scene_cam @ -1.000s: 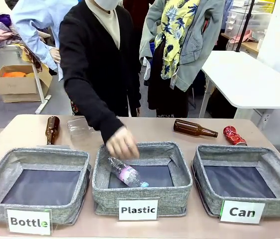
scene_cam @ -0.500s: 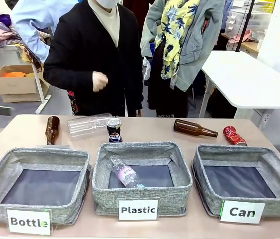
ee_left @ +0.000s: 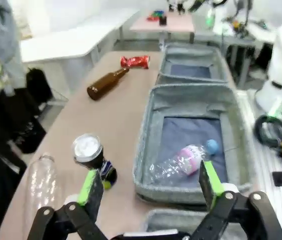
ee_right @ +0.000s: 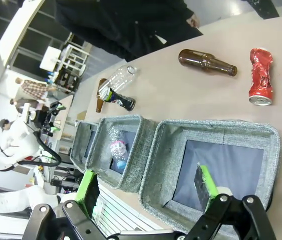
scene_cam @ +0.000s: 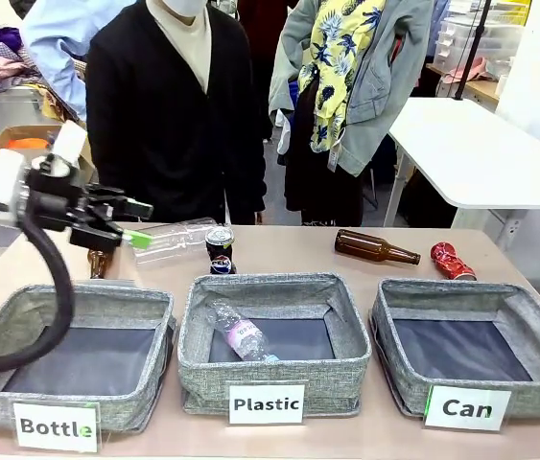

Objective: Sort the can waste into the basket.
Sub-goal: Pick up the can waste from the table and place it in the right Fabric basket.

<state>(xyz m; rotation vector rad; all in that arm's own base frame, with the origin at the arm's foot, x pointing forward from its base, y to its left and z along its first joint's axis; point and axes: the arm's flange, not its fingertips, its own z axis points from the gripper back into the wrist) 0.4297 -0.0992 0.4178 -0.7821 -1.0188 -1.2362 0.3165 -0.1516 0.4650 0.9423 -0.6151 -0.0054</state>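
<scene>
The black Pepsi can (scene_cam: 219, 249) stands upright on the table behind the middle bin; it also shows as the Pepsi can (ee_left: 93, 156) and the Pepsi can (ee_right: 118, 99). The crushed red can (scene_cam: 452, 261) lies at the far right, behind the grey basket labelled "Can" (scene_cam: 399, 331), whose dark floor is bare. My left gripper (scene_cam: 141, 222) hovers open above the table's left side, left of the Pepsi can. In its wrist view the left gripper (ee_left: 150, 184) holds nothing. My right gripper (ee_right: 147, 186) is open off to the side of the "Can" basket (ee_right: 216, 129), with the red can (ee_right: 260, 75) beyond.
A clear plastic bottle (scene_cam: 169, 238) lies beside the Pepsi can. Brown glass bottles lie at the left (scene_cam: 98, 261) and right (scene_cam: 375, 248). The "Plastic" bin (scene_cam: 274, 369) holds a clear bottle (scene_cam: 243, 335). The "Bottle" bin (scene_cam: 68, 402) sits at left. A person (scene_cam: 178, 105) stands behind the table.
The person dropped a bottle into the "Plastic" bin, then drew the hand back and straightened up. My left arm has swung in from the left with its gripper open.
</scene>
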